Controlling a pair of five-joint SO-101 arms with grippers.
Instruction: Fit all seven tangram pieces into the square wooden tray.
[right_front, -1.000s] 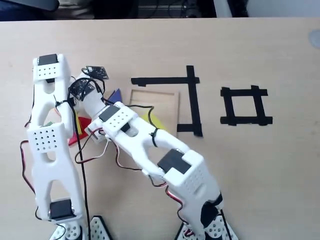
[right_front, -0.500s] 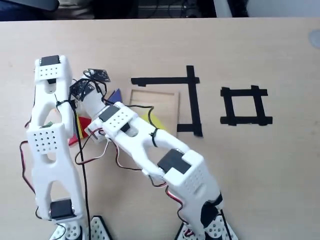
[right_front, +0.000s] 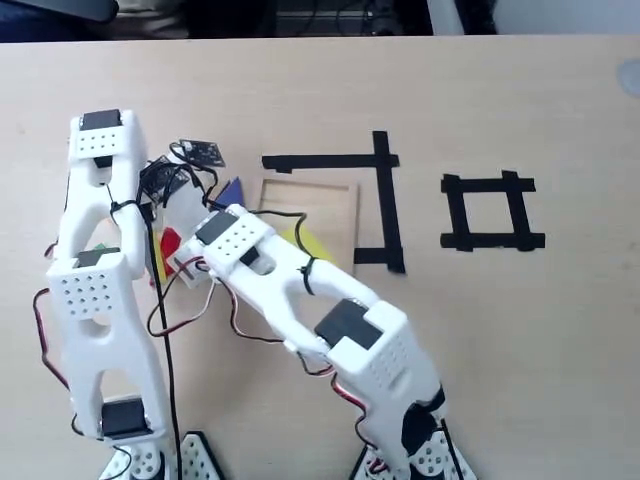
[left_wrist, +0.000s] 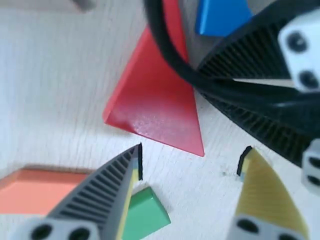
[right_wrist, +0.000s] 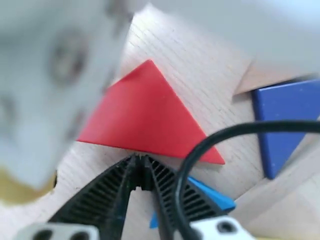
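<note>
A red triangle (left_wrist: 155, 105) lies flat on the table just ahead of my left gripper (left_wrist: 191, 157), which is open and low over the wood with nothing between its fingers. A green piece (left_wrist: 145, 217) and an orange piece (left_wrist: 30, 190) sit beside one finger. My right gripper (right_wrist: 140, 167) is shut, its tips at the edge of the red triangle (right_wrist: 145, 110). A light blue piece (right_wrist: 210, 197) lies under it and a dark blue triangle (right_wrist: 285, 120) farther off. The square wooden tray (right_front: 340, 190) holds a yellow piece (right_front: 308, 243). Both arms meet left of it.
Black tape marks form a corner (right_front: 385, 200) right of the tray and a small square (right_front: 492, 212) farther right. The right arm's black cable (left_wrist: 200, 75) crosses over the red triangle. The right arm (right_front: 300, 280) stretches diagonally across the near table.
The left arm has shifted slightly toward the near left, and the small board above the pieces has moved a little right. Less of the red triangle shows in the high view.
</note>
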